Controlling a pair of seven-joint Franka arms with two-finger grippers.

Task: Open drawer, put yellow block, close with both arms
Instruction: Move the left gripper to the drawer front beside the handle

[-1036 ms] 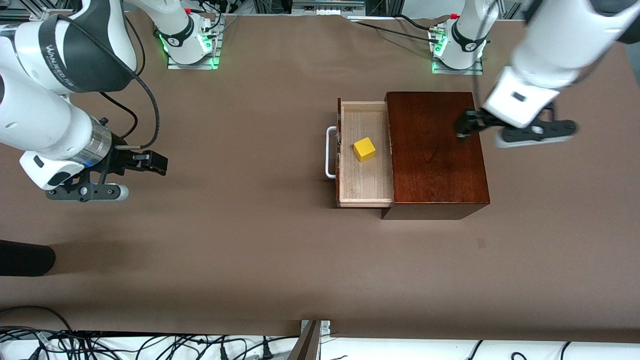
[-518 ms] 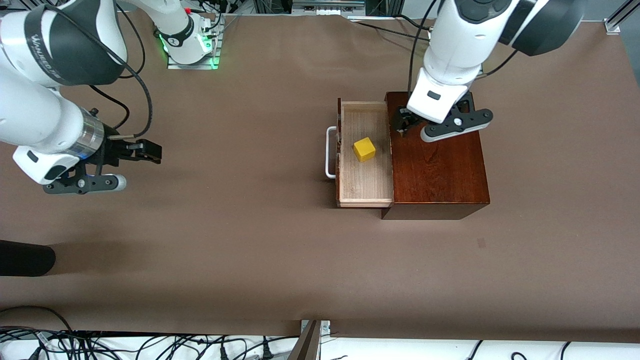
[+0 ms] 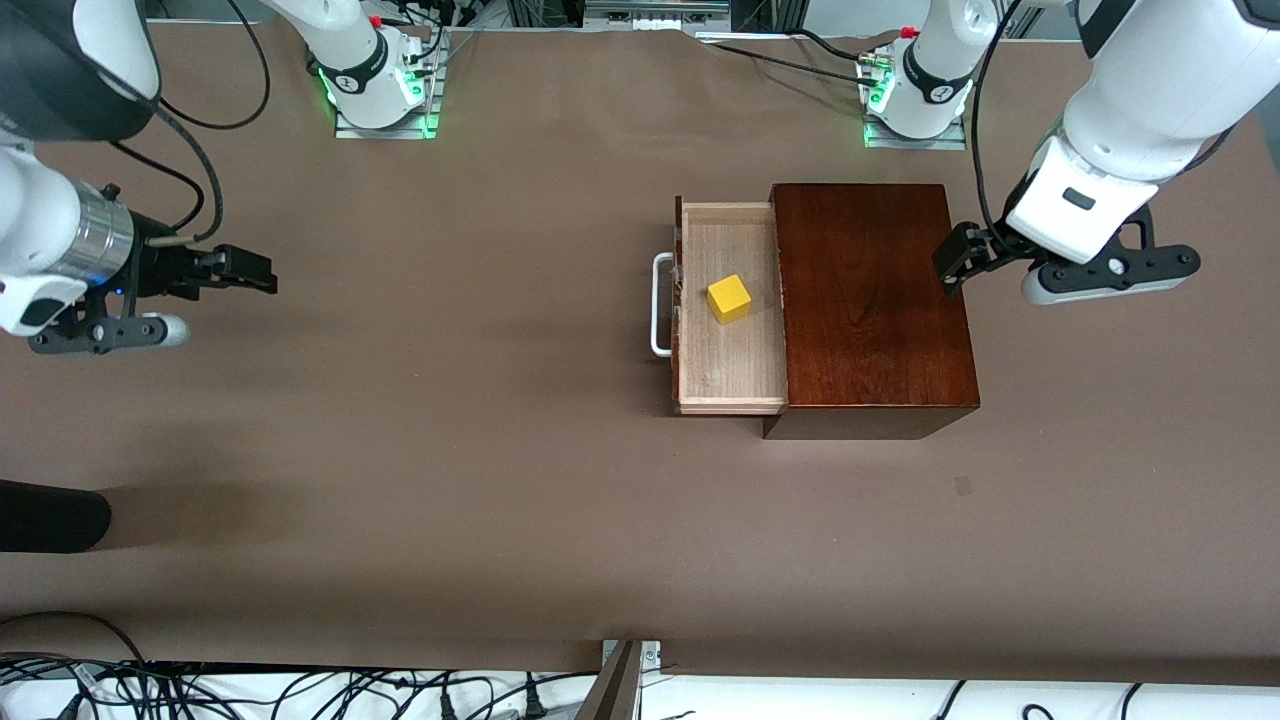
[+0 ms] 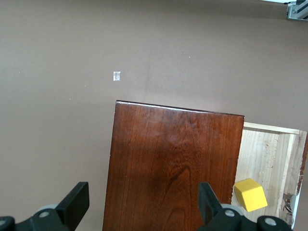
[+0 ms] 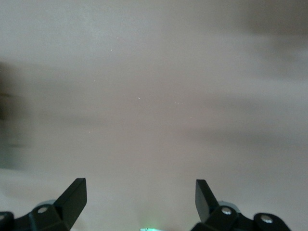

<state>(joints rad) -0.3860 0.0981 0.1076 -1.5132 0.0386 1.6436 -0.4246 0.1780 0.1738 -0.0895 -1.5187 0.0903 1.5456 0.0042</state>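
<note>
Drawer point(image 3: 728, 360) open, yellow block point(image 3: 729, 298) inside; handle point(image 3: 659, 304) faces distant right gripper point(image 3: 262, 278); left gripper point(image 3: 958, 264) over box point(image 3: 872, 300); both fingers spread, empty.

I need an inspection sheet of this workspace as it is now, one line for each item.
Surface: brown table cover, small pale mark near the box.
Job's things: glossy dark reddish-brown wooden box; its pale wood drawer pulled open; small yellow cube inside; white U-shaped handle.
Clutter: nothing seen.
Grippers: left gripper open, empty, over the box's edge at the left arm's end; right gripper open, empty, over bare table at the right arm's end.
Cables: black cables along the near edge.
Surroundings: green-lit arm bases; dark object at table's edge.
</note>
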